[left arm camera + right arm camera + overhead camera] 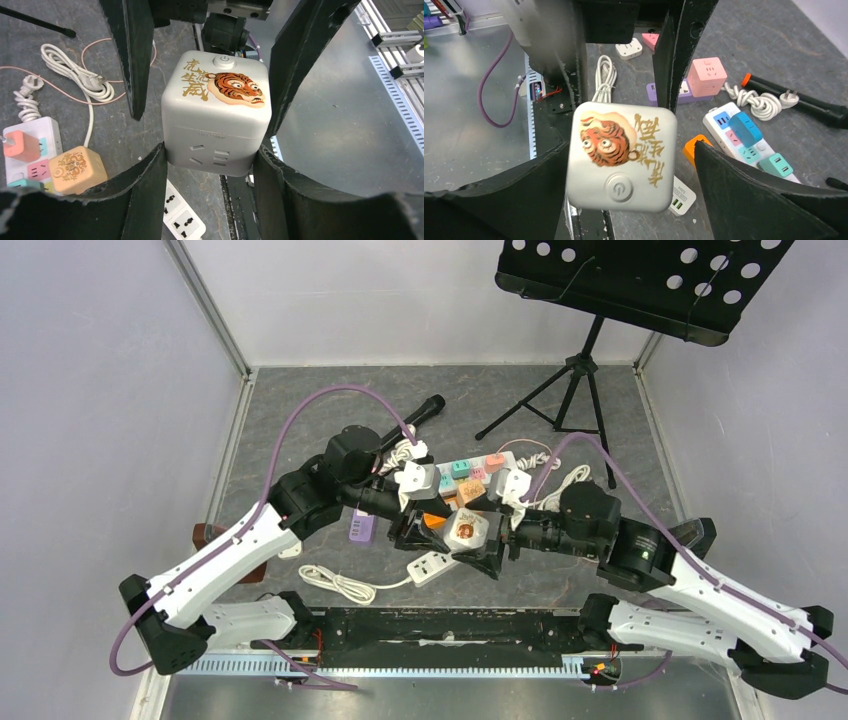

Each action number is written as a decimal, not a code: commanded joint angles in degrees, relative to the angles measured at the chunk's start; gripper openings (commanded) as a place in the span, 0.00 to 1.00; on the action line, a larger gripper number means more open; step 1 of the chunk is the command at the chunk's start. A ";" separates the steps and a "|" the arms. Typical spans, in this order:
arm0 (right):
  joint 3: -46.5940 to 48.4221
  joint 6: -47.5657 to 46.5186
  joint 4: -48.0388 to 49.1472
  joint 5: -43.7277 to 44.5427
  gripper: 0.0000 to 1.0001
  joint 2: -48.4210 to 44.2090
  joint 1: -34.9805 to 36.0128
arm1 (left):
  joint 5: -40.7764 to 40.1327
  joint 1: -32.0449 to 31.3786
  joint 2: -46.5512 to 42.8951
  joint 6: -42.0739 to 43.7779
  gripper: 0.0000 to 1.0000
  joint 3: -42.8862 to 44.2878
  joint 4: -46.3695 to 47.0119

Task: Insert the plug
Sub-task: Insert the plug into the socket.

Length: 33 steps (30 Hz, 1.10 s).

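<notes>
A black music stand (581, 364) rises on its tripod at the upper right of the grey table mat (480, 395), its perforated desk reaching the top edge. A black microphone (420, 412) lies slanted left of centre. Near the middle lies a long white power strip (512, 456) carrying a coral cube adapter (494, 461) and a teal one (461, 468), with a peach patterned cube (77, 170) just beside it. Farther left, a purple power strip (361, 528) bears a pink cube (707, 76).

Cube socket (466, 530) between left gripper (212, 161) and right gripper (631, 150), power strip (482, 471) behind it, music stand (572, 390) far right
</notes>
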 commanded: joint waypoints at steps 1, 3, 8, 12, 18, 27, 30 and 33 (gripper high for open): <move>2.98 -0.97 -0.14 -0.13 0.86 2.14 0.09 | 3.44 -0.05 0.29 3.61 0.02 3.18 -1.48; 3.13 -0.24 0.06 1.06 0.69 2.69 0.10 | 3.32 -0.05 0.11 4.05 0.02 3.26 -2.26; 2.93 1.14 1.60 2.52 0.04 1.59 0.09 | 0.45 0.03 -0.46 5.29 0.02 3.02 -4.88; 2.65 1.67 1.65 2.98 0.00 1.58 0.09 | -5.91 0.04 -1.32 2.50 0.42 1.95 -4.04; 1.88 3.03 0.38 7.02 0.00 0.72 0.09 | -30.26 0.28 -6.49 -7.35 0.69 -3.73 3.21; -15.47 10.01 14.98 15.66 0.00 3.66 0.18 | -60.63 0.61 -16.02 -33.46 0.70 -14.62 3.61; -22.42 13.21 24.77 17.41 0.00 6.07 0.47 | -62.13 0.57 -16.18 -42.07 0.67 -18.70 1.84; -26.47 14.59 31.43 20.12 0.00 8.85 1.38 | -64.25 0.57 -16.06 -49.83 0.64 -22.21 0.44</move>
